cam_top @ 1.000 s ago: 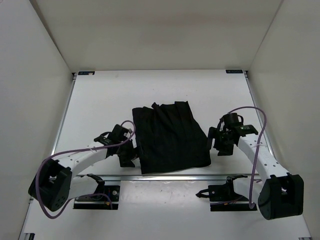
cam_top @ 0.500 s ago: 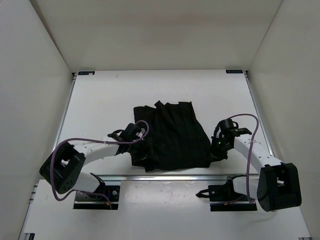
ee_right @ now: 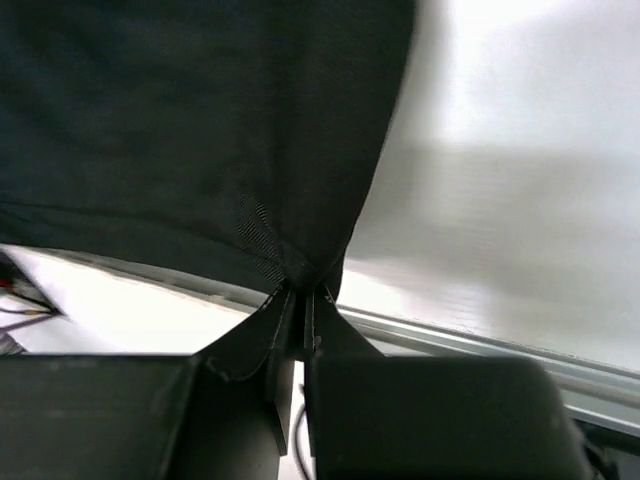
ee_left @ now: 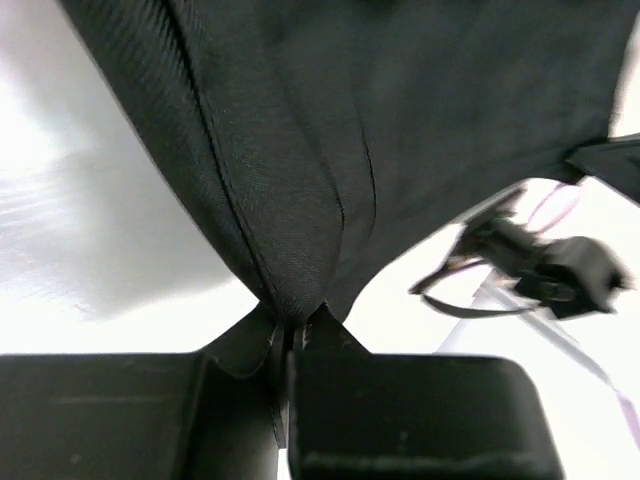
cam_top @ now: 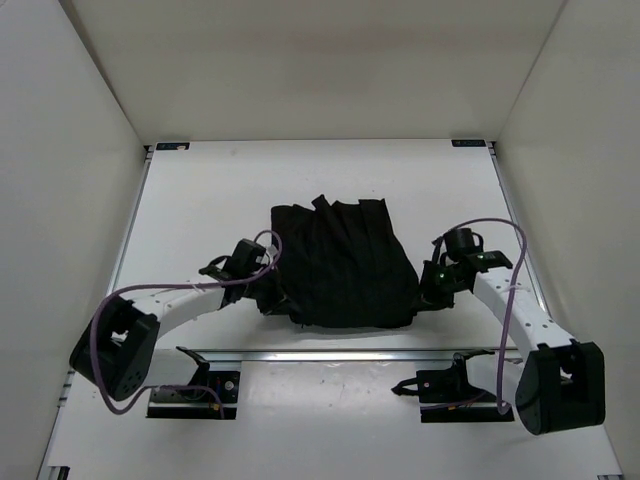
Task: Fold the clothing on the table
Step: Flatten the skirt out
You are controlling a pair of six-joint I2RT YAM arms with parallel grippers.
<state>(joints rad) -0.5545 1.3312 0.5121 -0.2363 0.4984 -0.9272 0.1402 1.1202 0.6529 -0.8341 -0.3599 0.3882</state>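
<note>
The white table bears the black pleated clothing.

Nothing I can see from here can be read. At the far corners of the table sit two small dark plates, the left tag and the right tag. Whatever is printed on them is too small to make out.

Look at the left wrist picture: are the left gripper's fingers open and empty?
No, the left gripper is shut, pinching a gathered fold of the black clothing.
</note>
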